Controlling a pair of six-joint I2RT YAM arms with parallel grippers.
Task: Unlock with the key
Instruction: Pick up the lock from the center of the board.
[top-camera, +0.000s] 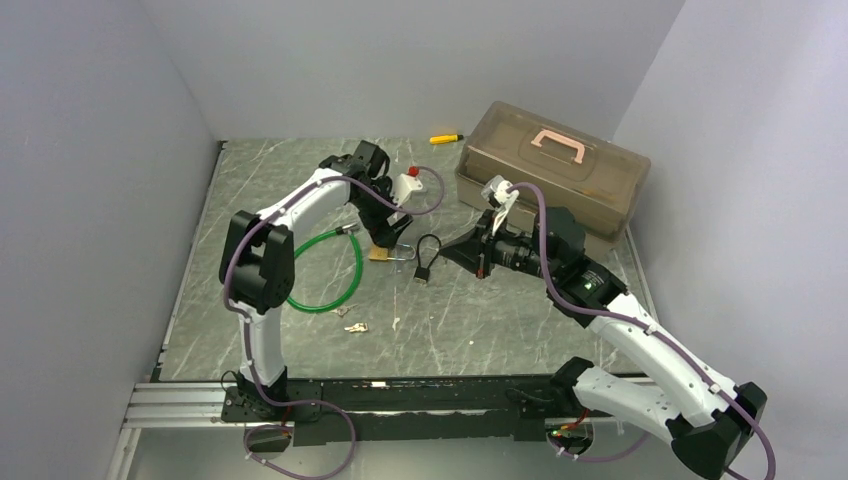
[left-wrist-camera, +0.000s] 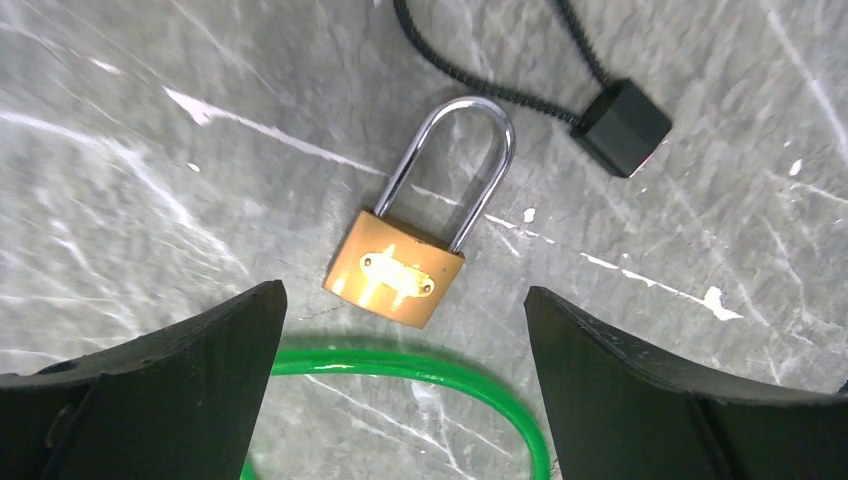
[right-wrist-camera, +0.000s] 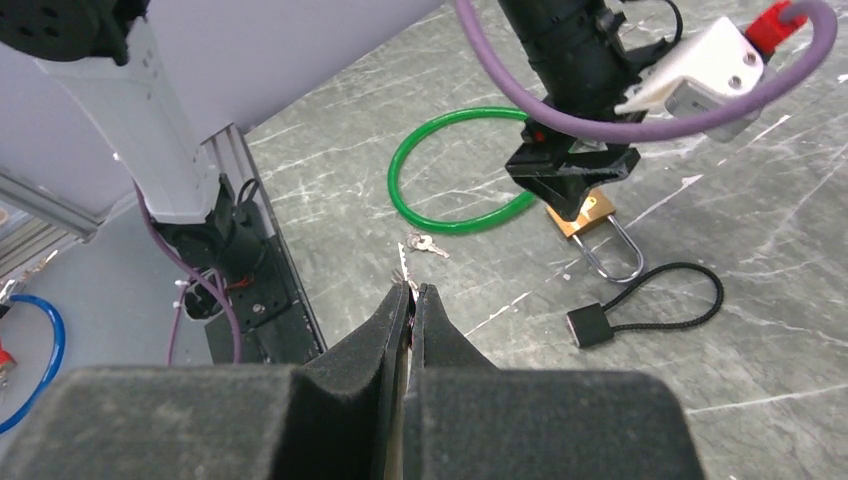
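Surface (top-camera: 470, 320): grey marbled, walled on three sides. Box (top-camera: 550, 170): brown, lidded, pink handle, far right corner. Left end effector (left-wrist-camera: 402, 300): spread wide, empty, hanging over the padlock with one finger to each side, touching nothing. Right end effector (right-wrist-camera: 410, 292): right of centre, raised, pinched narrow on the key. Loop (left-wrist-camera: 380, 360): green cable, left of centre, its arc passing just beside the padlock's base. Cord (left-wrist-camera: 622, 125): black, with a small block, near the shackle's far side. Padlock (left-wrist-camera: 395, 275): brass body, steel shackle seated at both legs, lying flat at centre; keyway not shown. Spare keys (top-camera: 355, 327): small cluster toward the near edge, beside the loop. Key (right-wrist-camera: 401, 262): thin silvery sliver standing out of the right fingertips, in line with their seam and clear of the padlock. Step, by judgement: key in hand, lock not yet secured. Next move calls for the left fingers to close on the brass body and hold it steady. The right must then line the blade up with the keyway at the base, push in and turn.
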